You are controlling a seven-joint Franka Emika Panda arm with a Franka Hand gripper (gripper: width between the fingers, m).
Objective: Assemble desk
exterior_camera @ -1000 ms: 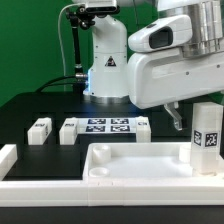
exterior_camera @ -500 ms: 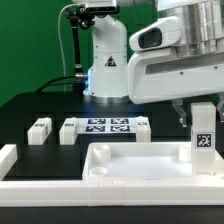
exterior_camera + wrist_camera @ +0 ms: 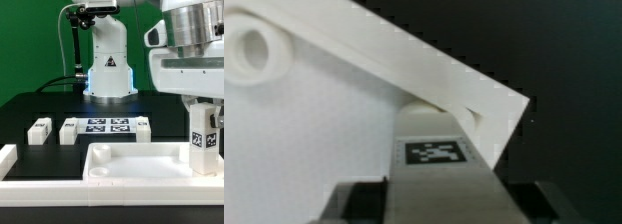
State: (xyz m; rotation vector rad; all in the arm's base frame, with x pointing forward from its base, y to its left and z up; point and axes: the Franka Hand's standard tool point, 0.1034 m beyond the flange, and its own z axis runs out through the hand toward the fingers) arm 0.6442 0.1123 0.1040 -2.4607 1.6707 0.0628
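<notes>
While the gripper (image 3: 205, 106) is clamped on one upright leg (image 3: 204, 140) at the single tabletop's (image 3: 130, 160) end on the exterior view's right, three lie loose beyond. The leftmost leg (image 3: 39, 130) and second leg (image 3: 69, 130) are left of the marker board (image 3: 105, 127); the third leg (image 3: 143, 124) is right of it.

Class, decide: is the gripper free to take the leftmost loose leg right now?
Probably not yet: the gripper seems shut on the upright leg at the tabletop corner. Nothing covers the leftmost leg.

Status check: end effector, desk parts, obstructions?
End effector straddling upright leg, closure unclear. Leg stands at tabletop corner, exterior view's right. Three spare legs beside marker board. Nothing blocking.
</notes>
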